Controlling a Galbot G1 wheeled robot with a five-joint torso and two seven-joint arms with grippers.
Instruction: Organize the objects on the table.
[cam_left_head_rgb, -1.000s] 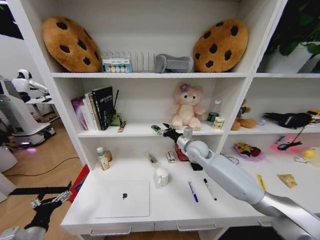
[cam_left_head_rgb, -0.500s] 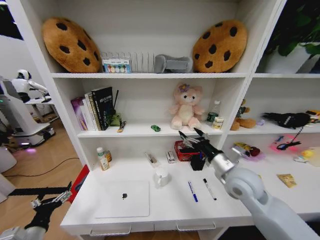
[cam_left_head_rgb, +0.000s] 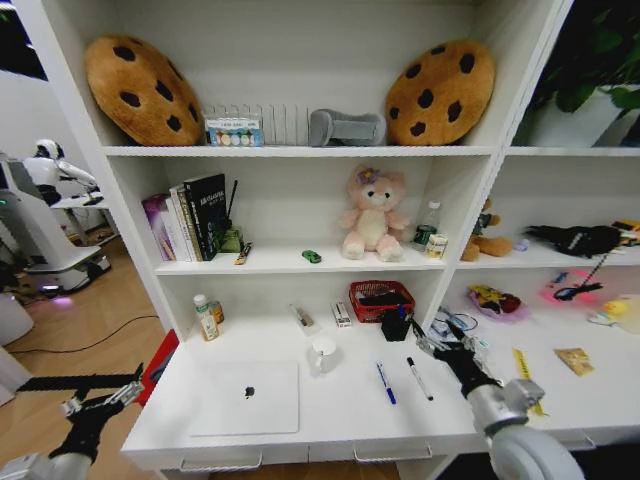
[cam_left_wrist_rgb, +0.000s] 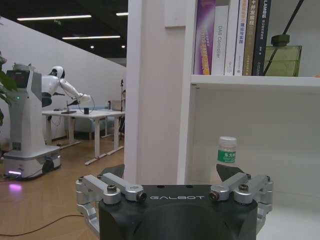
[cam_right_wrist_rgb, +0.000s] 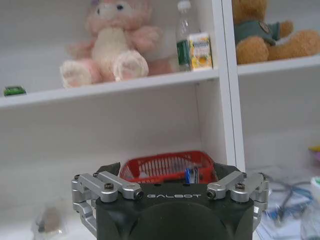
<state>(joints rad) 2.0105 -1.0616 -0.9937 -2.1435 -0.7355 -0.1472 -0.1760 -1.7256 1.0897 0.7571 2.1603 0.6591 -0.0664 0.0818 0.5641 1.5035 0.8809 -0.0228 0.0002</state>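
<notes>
Right hand hangs over the tabletop right of the black pen, fingers spread, holding nothing. Left hand parked low off the tabletop's left edge, open, empty. Laptop lies closed front-left; blue pen just beside the black pen. Green car sits on the shelf left of the pink bear.
</notes>
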